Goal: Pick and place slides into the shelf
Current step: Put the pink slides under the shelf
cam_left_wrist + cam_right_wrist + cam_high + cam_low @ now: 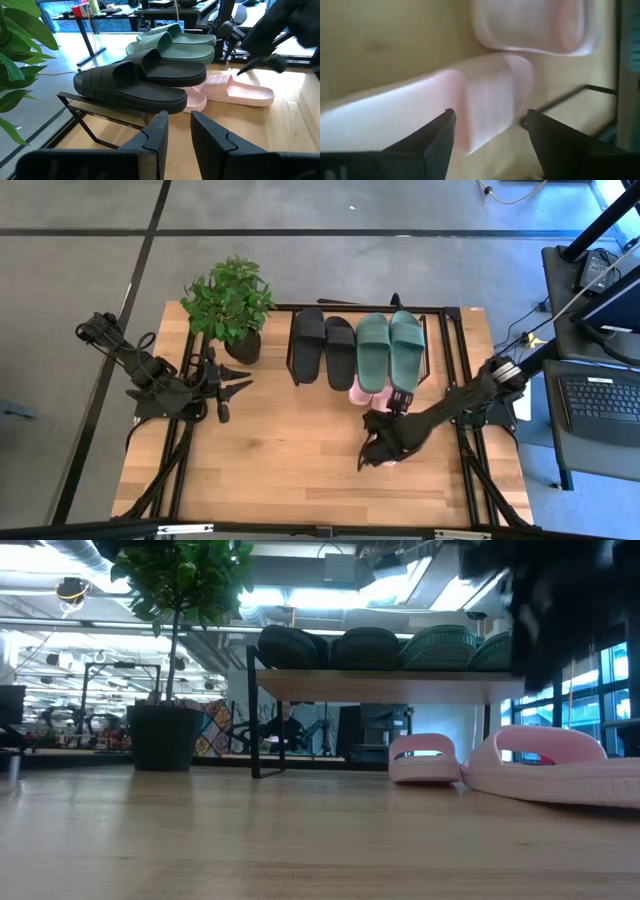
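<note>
Right end effector (378, 452) hides pink slide (392, 461) — spread fingers, slide blurred

Tabletop (280, 460): light wood planks, smooth, visible grain, slight sheen in low view. Shelf (380, 687) top board same pale wood, side frames thin black metal, matt. Black slides (135, 80) look like matt rubber, ribbed straps. Green slides (175, 45) same matt rubber finish (ridged straps too). Pink slides (240, 90): smooth soft-looking rubber, faint sheen, fine ribbing on the footbed in right wrist view. Left gripper (177, 132) fingers (155, 135) dark matt plastic. Plant pot (160, 737) black, dull.
</note>
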